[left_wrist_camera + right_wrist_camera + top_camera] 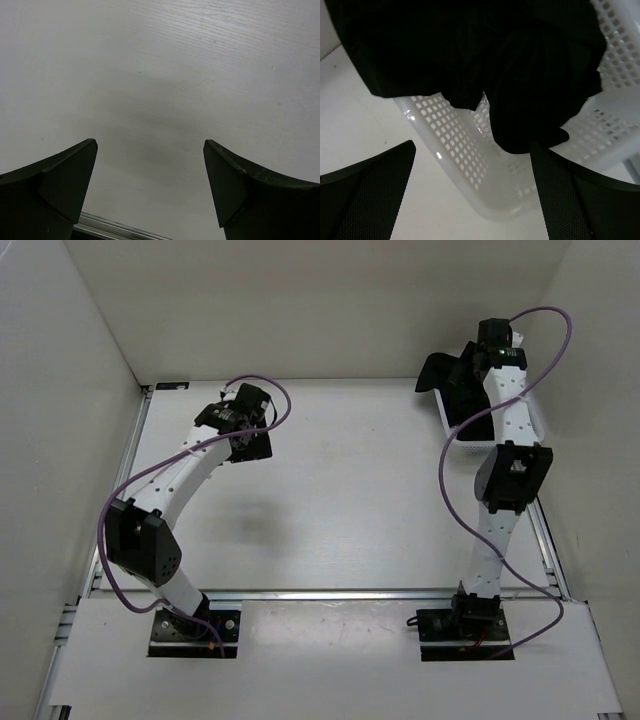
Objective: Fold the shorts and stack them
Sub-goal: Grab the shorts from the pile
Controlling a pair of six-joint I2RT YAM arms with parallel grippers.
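The shorts (470, 50) hang bunched over the basket (455, 140) rim at the desk's (350, 500) far right. The right claw (472, 147) hovers near them, spread and empty. The left claw (150, 145), spread too, hangs over the desk. The step in hand looks like the pickup, so the next move is to pinch a hanging fold.

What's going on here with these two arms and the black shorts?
The right gripper, jaws open, is poised close to the black shorts, which lie heaped in the white mesh basket at the far right of the table. Nothing is gripped yet. The left gripper hovers open over the table.
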